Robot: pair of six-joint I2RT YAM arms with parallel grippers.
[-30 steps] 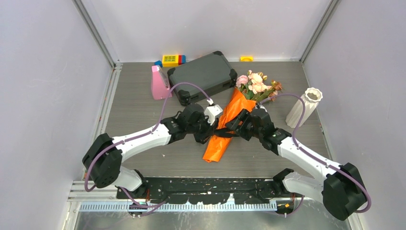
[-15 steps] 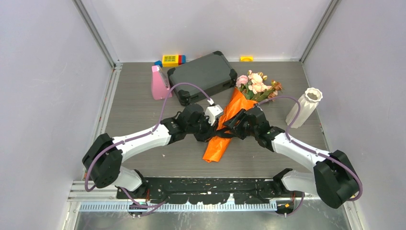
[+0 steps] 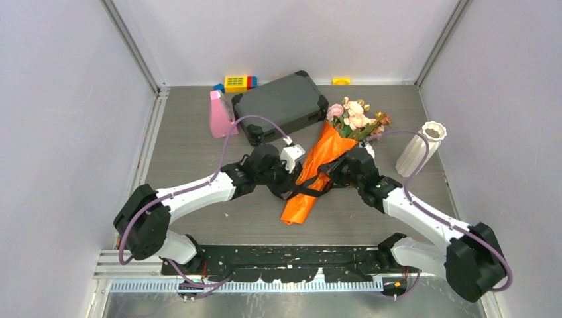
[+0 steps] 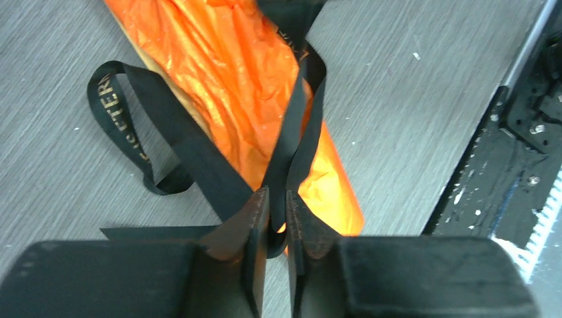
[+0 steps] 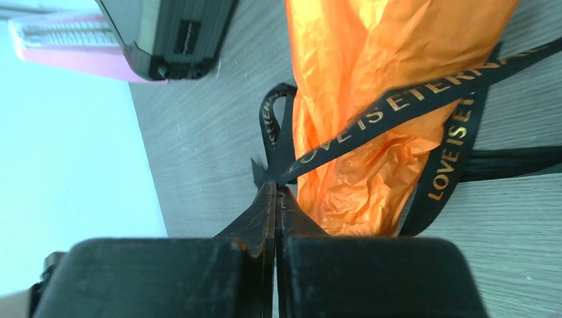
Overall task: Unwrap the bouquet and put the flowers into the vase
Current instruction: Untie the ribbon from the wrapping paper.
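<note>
The right end effector (image 5: 276, 190) was pressed together, pinching the black ribbon (image 5: 397, 99) at its tips. The left end effector (image 4: 278, 199) stood slightly parted, with ribbon strands running through the gap. The bouquet (image 3: 323, 151) lay on the desk (image 3: 192, 146) just ahead of both, between them. The vase (image 3: 421, 149) stood to the right of the right end effector, well apart.

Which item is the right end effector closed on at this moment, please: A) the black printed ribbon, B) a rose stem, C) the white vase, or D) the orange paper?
A: in the right wrist view the right end effector has its fingers pressed together on a strand of the black printed ribbon, which runs taut from the tips across the orange paper.
</note>
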